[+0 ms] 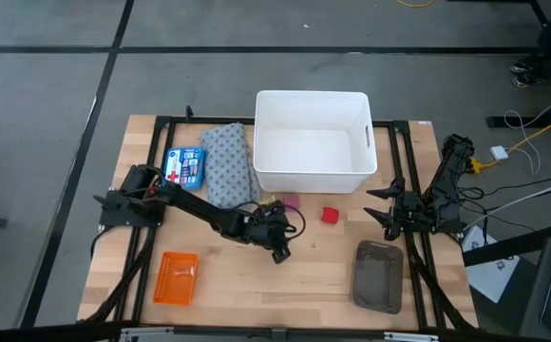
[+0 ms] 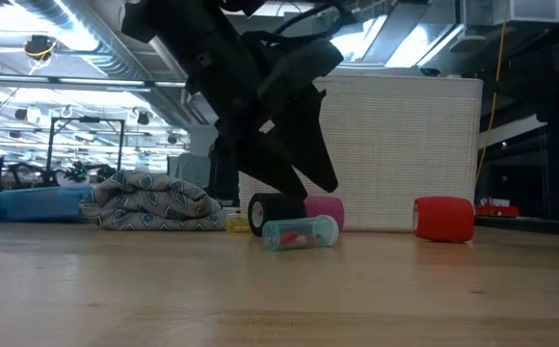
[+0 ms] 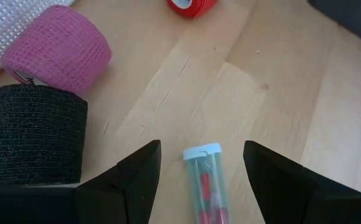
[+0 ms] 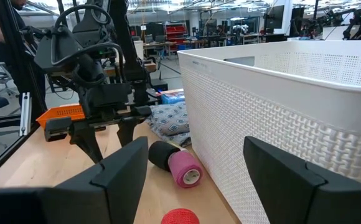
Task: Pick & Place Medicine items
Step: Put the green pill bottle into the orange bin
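The white bin (image 1: pixel 312 141) holds no medicine item yet. The left gripper (image 3: pixel 202 171), fingers spread wide and holding nothing, is still above the vial (image 3: pixel 204 183) lying in front of the bin. The blue box (image 1: pixel 183 166) lies left of the bin. The right gripper (image 1: pixel 382 211) waits open at the bin's right.

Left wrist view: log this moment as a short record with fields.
left gripper: open, still above the vial
vial: clear tube, pale cap, red contents, lying on its side on the table, ungrasped
black roll: beside the gripper, touching the pink roll
red roll: farther off, apart
white bin: nothing visible inside
right gripper: open, waiting at the table's right edge
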